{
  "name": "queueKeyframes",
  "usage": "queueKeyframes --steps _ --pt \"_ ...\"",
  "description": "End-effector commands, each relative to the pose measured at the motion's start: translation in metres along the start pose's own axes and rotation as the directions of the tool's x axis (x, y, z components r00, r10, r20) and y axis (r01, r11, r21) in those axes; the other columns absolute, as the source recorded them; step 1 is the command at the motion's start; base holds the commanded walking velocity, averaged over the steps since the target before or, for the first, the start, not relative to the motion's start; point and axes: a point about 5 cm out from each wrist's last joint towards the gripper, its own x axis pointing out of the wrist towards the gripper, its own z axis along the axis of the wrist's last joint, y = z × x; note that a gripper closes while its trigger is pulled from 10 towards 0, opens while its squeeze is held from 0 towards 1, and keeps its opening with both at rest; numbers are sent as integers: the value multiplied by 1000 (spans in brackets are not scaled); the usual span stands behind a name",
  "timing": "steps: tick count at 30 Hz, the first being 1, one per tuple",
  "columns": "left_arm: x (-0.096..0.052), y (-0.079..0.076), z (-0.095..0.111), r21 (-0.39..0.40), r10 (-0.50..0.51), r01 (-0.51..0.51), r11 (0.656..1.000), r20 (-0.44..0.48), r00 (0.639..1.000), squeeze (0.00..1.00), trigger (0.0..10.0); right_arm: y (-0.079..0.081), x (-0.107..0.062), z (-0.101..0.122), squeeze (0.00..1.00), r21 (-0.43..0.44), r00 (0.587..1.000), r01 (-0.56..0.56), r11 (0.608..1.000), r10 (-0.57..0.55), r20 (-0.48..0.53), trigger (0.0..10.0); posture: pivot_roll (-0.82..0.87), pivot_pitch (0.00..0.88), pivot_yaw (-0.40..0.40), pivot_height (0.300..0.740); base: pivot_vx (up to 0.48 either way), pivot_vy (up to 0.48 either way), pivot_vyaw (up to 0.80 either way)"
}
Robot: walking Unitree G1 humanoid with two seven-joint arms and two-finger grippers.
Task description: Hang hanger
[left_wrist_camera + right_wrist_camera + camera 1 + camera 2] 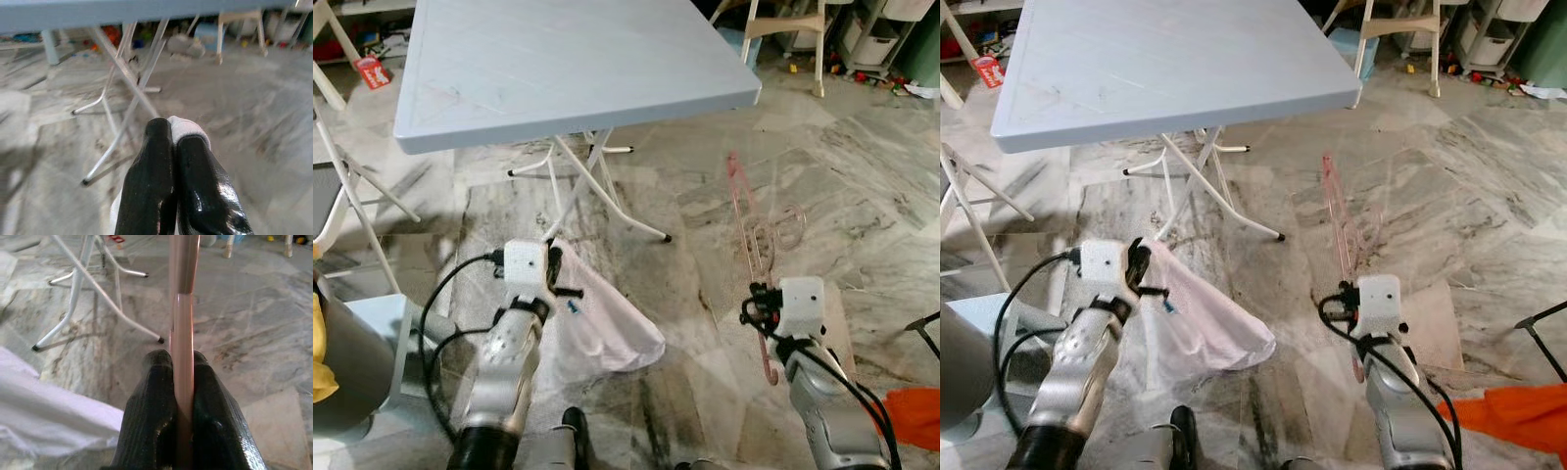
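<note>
Pink plastic hanger (pixel 751 238) pinched upright in right gripper (pixel 182 363), rising ahead of fingers.
White cloth (pixel 597 318) nipped in clenched left gripper (pixel 172 142), draped below; presumably kept apart, ready for threading, folding table (pixel 558 69) beyond.

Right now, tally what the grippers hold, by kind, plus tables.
Pink hanger, in right gripper: 1
White cloth, in left gripper: 1
Grey table: 1
Total: 3
</note>
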Motion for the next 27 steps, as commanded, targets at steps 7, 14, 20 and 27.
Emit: queueKeyframes --steps 7,14,20,27 --pt "-33 15 -27 14 6 -4 1000 -154 988 0 10000 -23 -16 9 0 -23 996 49 999 -47 78 10000 -13 163 1 740 0 0 0" --pt "-38 26 -32 52 23 -13 999 -188 982 0 10000 -59 -22 13 0 62 970 220 974 -225 94 10000 -6 149 13 740 0 0 0" --pt "-31 23 -29 86 -12 29 996 -193 981 0 10000 -53 -21 5 0 122 962 248 961 -259 89 10000 -6 124 70 740 0 0 0" --pt "-17 17 -28 90 -41 58 994 -182 982 0 10000 -38 -24 -7 0 192 954 275 942 -291 65 10000 -20 98 88 740 0 0 0"
